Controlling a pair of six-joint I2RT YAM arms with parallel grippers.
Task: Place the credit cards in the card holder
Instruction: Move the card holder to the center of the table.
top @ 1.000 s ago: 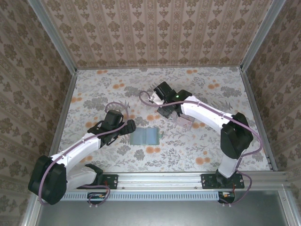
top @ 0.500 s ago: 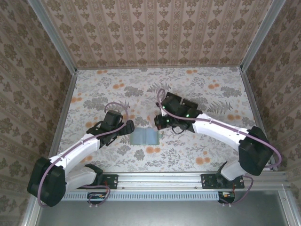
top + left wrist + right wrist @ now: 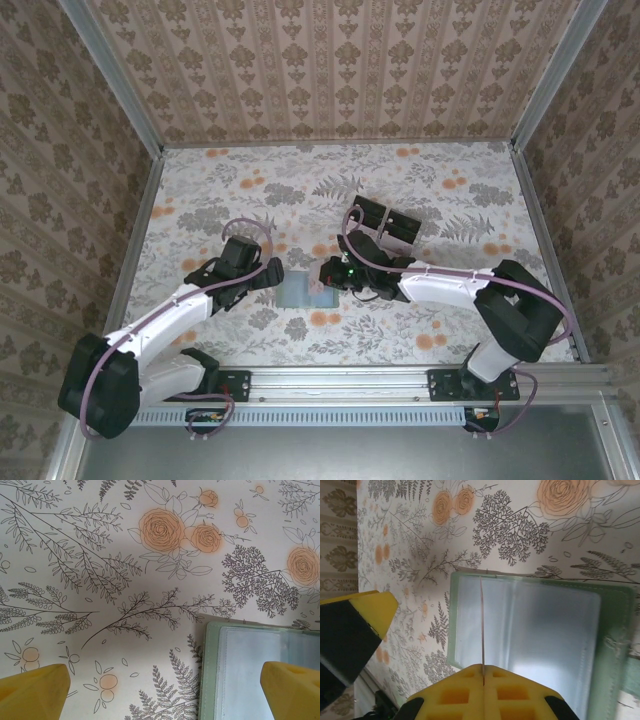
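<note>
In the overhead view the card holder [image 3: 300, 293] lay open and flat on the flowered table [image 3: 220, 190], a little below the middle of the frame, with the two grippers meeting over it from either side. The left gripper [image 3: 272, 272] sat at the holder's upper-left corner. In its own wrist view, the left gripper [image 3: 162, 690] had its jaws spread wide, one yellow fingertip in each bottom corner of the frame, and they grasped nothing. The holder [image 3: 250, 670] showed at the lower right there, with a pale green border around a clear pocket.

The right gripper [image 3: 330, 272] hung over the holder's upper-right edge. In the right wrist view, the right gripper [image 3: 482, 680] had its yellow fingers pressed together at the bottom centre. A thin pale line rose from between them to the holder's upper edge. This looked like one of the credit cards [image 3: 482, 620] seen edge-on, though so little of it showed that this is not certain. The open holder [image 3: 535, 630] filled the middle and right of that view beneath it.

A clear tray [image 3: 392, 224] with black blocks stood on the table, above and to the right of the holder in the overhead view.
</note>
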